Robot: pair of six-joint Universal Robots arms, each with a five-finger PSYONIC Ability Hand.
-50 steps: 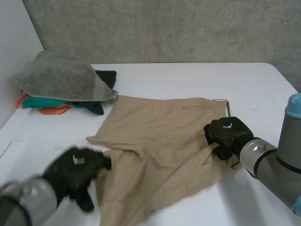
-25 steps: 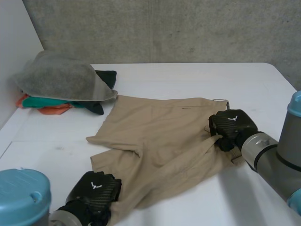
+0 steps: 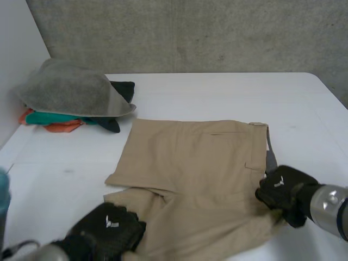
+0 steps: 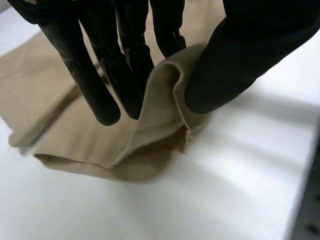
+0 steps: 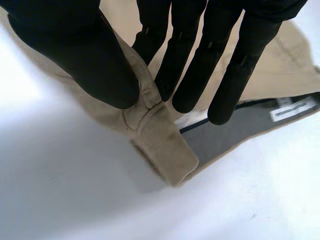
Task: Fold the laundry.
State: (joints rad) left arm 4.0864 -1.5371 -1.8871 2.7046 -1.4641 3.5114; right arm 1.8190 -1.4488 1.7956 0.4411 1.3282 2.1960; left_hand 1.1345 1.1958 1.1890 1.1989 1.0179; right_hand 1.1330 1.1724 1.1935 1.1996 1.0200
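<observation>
Fingers [image 4: 102,95] of the left hand [image 3: 109,231] run almost straight and press a fold of the shorts [image 3: 196,163] against the thumb [image 4: 240,60]. That hand has the cloth pinched at the shorts' near corner on the robot's left. Fingers [image 5: 187,70] of the right hand [image 3: 283,191] are also straight. With the thumb [image 5: 85,55] they nip the shorts' waistband corner on the robot's right, where it curls up from the table [image 3: 217,95]. The white table lies under the shorts. The tan shorts are spread mostly flat, with a leg creased over near the left hand. A grey lining [image 5: 235,132] and a white label [image 5: 295,107] show inside the waistband by the right fingertips. Past the shorts' far left corner a grey towel [image 3: 68,89] tops a pile. A dark cloth [image 3: 122,88] under the towel reaches close to that corner. A teal cloth [image 3: 49,118] and an orange one [image 3: 62,126] peek out on the pile's near side.
</observation>
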